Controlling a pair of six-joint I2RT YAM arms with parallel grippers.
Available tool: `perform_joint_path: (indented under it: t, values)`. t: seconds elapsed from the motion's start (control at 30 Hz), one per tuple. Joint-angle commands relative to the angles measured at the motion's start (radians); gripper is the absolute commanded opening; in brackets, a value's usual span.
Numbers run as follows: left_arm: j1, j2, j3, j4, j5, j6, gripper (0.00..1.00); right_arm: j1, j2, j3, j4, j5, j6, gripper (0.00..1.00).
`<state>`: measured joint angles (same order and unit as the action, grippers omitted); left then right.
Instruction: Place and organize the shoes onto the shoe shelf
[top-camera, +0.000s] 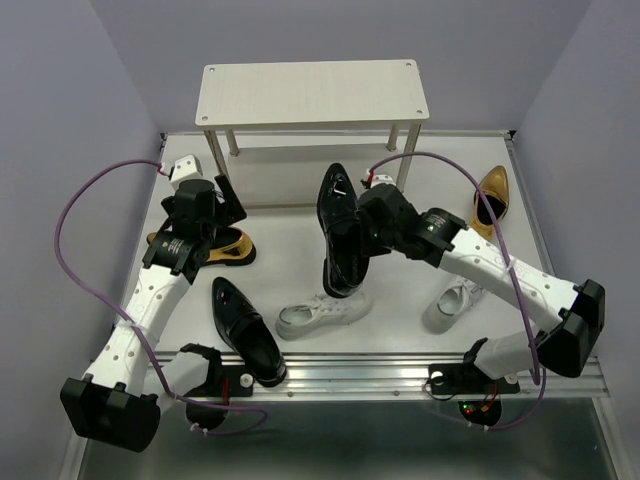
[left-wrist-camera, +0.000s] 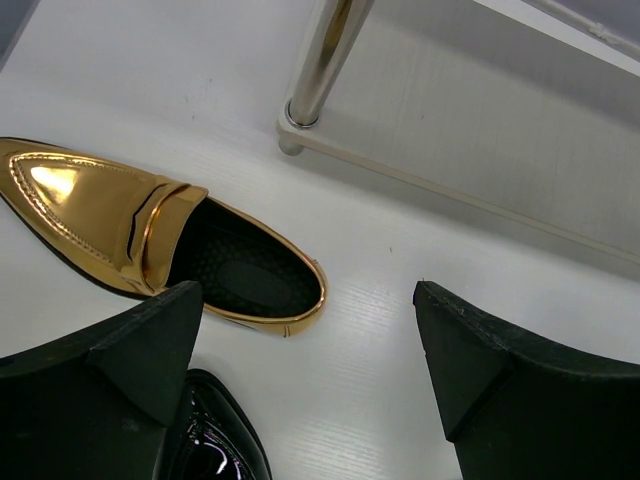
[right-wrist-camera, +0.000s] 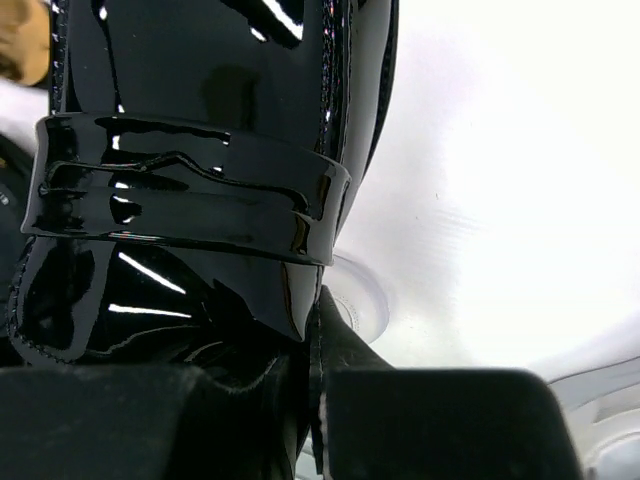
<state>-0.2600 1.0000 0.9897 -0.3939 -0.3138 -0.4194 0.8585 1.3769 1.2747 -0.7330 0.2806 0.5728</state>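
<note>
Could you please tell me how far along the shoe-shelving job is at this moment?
Done: nothing yet; both boards of the shoe shelf look bare. In hand: the right gripper is shut on one black dress shoe, and the left gripper is open above a gold loafer. Left: those two, plus the other black shoe, the second gold loafer, the middle white sneaker and the right white sneaker.

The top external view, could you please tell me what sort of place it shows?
Probably a robot test cell: plain lilac walls box in a white table, two arms are bolted to its near rail, and shoes lie scattered before a shoe shelf.
</note>
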Motion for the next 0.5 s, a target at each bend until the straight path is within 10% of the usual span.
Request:
perform_joint_path:
  t: [0.0,0.47]
  values:
    - [0.004,-0.020,0.040,0.017,-0.013,0.021,0.99,0.005,0.007,0.179,-0.109,-0.070,-0.175,0.01]
    - [0.004,-0.046,0.020,0.023,-0.018,0.045,0.99,0.005,0.076,0.249,-0.237,0.072,-0.372,0.01]
